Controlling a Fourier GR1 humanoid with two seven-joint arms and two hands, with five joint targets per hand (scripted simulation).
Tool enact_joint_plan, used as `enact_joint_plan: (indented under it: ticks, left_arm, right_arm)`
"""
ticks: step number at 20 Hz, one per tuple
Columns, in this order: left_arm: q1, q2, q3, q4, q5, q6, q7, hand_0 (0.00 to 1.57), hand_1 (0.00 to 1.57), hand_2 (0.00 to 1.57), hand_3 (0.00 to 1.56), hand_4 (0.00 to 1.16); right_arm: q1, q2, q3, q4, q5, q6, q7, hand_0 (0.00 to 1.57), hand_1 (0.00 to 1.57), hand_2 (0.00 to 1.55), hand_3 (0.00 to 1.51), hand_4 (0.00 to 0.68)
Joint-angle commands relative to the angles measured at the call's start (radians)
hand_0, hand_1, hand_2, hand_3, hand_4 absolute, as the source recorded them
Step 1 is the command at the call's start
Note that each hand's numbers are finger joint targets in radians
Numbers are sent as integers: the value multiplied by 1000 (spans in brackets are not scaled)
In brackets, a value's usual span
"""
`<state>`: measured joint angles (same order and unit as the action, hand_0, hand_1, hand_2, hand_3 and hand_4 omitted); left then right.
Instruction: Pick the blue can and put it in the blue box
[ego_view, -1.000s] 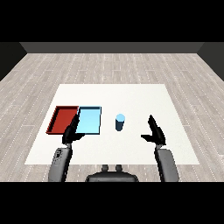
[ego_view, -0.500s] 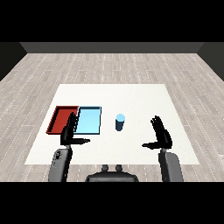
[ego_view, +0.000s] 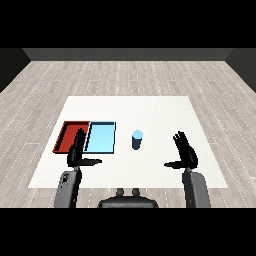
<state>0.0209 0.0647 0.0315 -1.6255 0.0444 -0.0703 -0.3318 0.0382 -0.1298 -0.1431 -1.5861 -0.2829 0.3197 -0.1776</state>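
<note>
Blue can upright, apart and left of the spread, empty right hand.

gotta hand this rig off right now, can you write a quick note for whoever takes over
Left hand: open, holds nothing, in front of the trays.
Right hand: open, holds nothing, to the right of the can, apart from it.
Blue can: upright on the table, between the blue tray and the right hand.
Red tray: lies against the blue tray's left side.
Done: nothing; the can is untouched.
Left: grasp the can, likely with the right hand, and set it in the blue tray.
</note>
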Motion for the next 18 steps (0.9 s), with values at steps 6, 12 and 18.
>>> enact_joint_plan:
  ticks: [6,12,18]
  left_arm:
    - [23,6,22,-54,31,-20,24,0,0,0,0,0]
    - [34,-2,20,-86,36,-12,56,0,0,0,0,0]
    - [62,-9,13,-151,38,-10,75,0,0,0,0,0]
  right_arm:
    - [-72,67,44,73,41,-84,45,0,0,0,0,0]
    - [-205,67,11,192,-8,-110,77,0,0,0,0,0]
    - [-262,114,36,360,14,-127,-33,0,0,0,0,0]
